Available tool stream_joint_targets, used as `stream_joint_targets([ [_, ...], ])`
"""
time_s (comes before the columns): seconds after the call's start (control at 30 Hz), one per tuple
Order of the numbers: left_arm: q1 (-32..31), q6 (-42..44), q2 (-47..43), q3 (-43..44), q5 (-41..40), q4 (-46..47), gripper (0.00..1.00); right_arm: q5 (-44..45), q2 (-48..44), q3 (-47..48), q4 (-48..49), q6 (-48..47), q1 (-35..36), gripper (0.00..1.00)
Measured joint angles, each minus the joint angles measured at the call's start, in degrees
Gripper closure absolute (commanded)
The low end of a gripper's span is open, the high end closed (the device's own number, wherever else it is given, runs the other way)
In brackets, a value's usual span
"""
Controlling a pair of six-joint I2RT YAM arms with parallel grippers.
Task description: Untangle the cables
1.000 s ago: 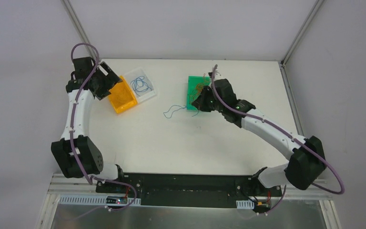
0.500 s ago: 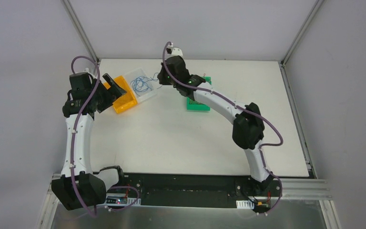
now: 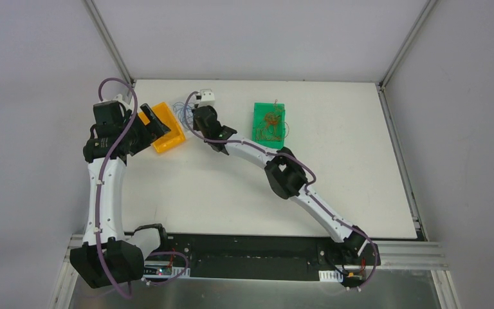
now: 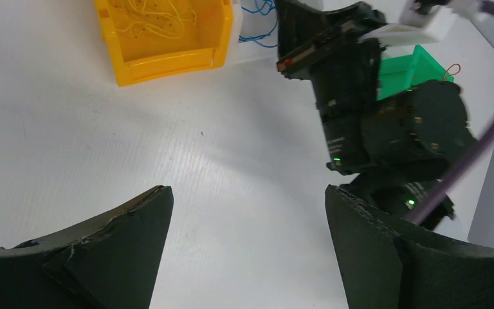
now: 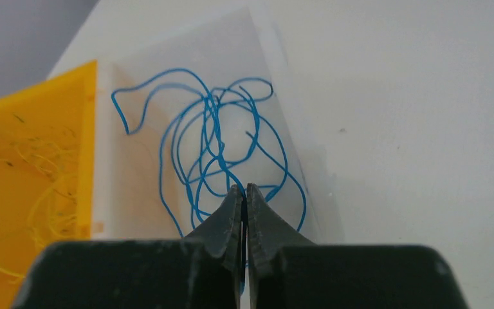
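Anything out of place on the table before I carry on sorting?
One thing: an orange cable loop sticks out past the edge of the green bin. Otherwise the blue cables lie inside the clear bin and the yellow cables inside the yellow bin.

a robotics lab cell: white table (image 3: pixel 199 193), aluminium frame rails (image 3: pixel 107 38), bare grey walls (image 3: pixel 251 32).

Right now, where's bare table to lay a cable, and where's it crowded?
Widest bare patch: table right of the green tray and right arm, to the edge. Another lies between left arm and right arm, nearer than the orange bin. Crowded: far-left corner, with that bin, the clear bin, the left end effector and right end effector.
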Motion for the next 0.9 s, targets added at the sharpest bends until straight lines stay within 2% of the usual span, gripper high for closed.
stream_joint_targets([
  [0.1,0.0,0.4,0.1,0.0,0.0,0.0,0.10,0.5,3.2,-0.5,2.4,0.6,0.5,0.60],
  [0.23,0.0,0.8,0.5,0.0,0.0,0.0,0.10,0.6,3.0,-1.9,5.5,1.8,0.5,0.55],
  [0.47,0.0,1.3,0.9,0.0,0.3,0.0,0.09,-0.6,-2.5,-8.1,5.2,3.0,0.3,0.33],
  [0.57,0.0,1.3,0.9,0.0,1.4,0.0,0.07,-2.0,-9.7,-15.7,4.7,3.3,0.4,0.21],
  [0.63,0.0,1.3,1.0,-0.3,2.2,0.0,0.02,-3.1,-16.3,-21.8,4.1,3.7,0.3,0.13],
  [0.73,-0.1,1.2,1.0,-0.9,3.5,0.0,0.01,-4.5,-27.3,-31.3,3.3,3.8,0.3,0.02],
  [0.9,-2.6,0.2,1.0,-1.9,4.4,0.2,0.01,-6.6,-47.0,-46.6,2.5,4.0,0.0,0.01],
])
